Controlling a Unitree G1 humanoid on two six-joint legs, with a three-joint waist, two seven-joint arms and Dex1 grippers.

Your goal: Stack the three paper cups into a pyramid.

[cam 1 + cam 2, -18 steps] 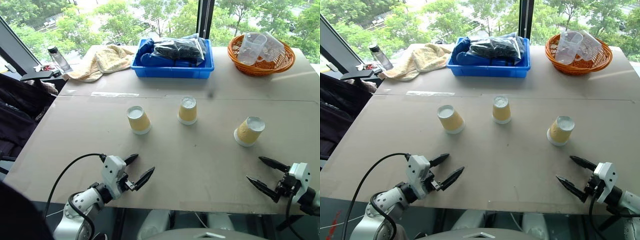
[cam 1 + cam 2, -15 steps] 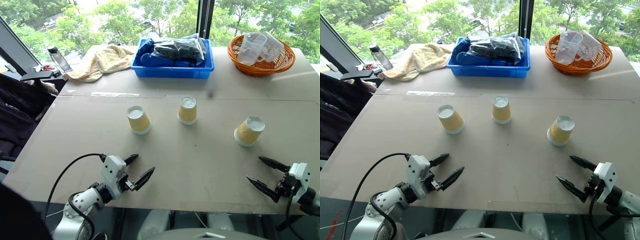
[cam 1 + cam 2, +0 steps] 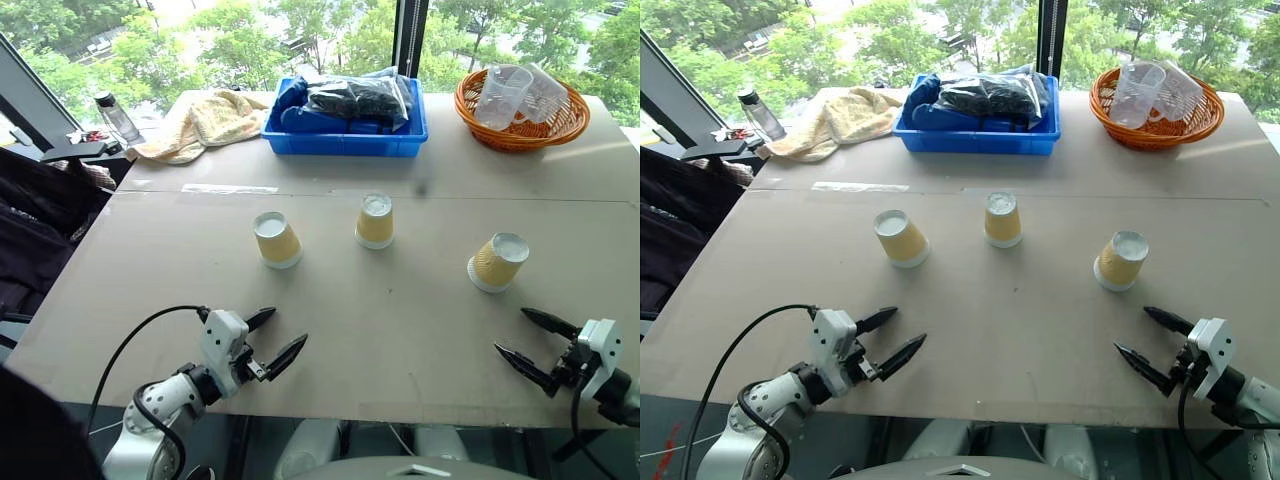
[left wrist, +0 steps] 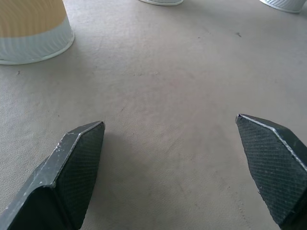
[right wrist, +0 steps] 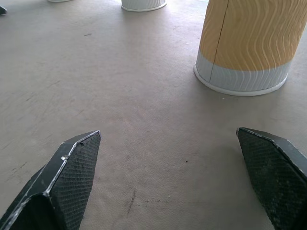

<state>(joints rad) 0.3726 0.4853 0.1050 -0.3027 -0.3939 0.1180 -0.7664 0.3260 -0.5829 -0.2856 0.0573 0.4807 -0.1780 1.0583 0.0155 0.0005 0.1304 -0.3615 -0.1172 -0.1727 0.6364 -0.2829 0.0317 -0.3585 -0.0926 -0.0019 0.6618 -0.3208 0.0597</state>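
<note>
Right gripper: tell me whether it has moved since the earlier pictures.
Barely, if at all. In the left eye view the right gripper, jaws open, sits a touch further forward and further right against the nearest paper cup, too slight to call a real move.

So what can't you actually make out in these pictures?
- What is packed in the blue bin: head views, a dark plastic bag covers it.
- Upper part of the left paper cup: left wrist view, cut off by the edge.
- Upper part of the right paper cup: right wrist view, cut off by the edge.
- How many clear cups lie in the orange basket: they overlap.
</note>
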